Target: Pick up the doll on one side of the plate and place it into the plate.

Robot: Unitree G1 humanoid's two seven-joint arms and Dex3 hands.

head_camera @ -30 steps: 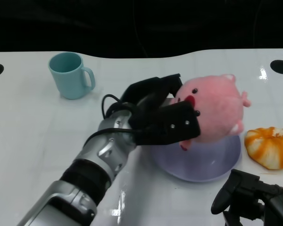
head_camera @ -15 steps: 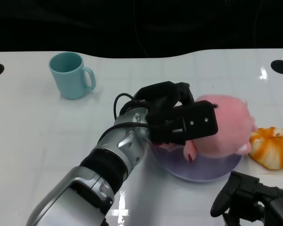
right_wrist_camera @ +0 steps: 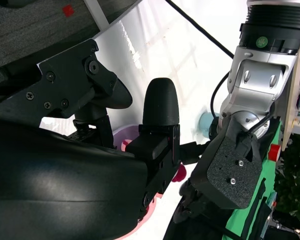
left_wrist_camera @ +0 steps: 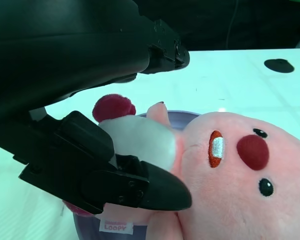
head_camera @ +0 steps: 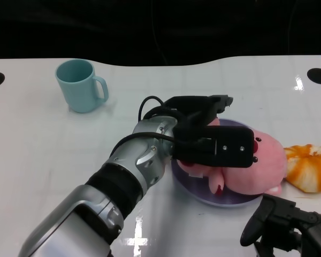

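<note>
One second on, my left hand (head_camera: 211, 140) has lowered the doll (head_camera: 257, 168) beneath its fingers onto the plate (head_camera: 190, 182); I've let go of it, so moving the hand away remains.

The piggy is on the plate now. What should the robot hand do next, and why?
Probably move the left hand away. The doll already lies on the plate, and the fingers have let go of it.

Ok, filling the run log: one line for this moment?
phase: placing | left hand: open, pink doll released | doll: on purple plate | right hand: idle, empty
</note>
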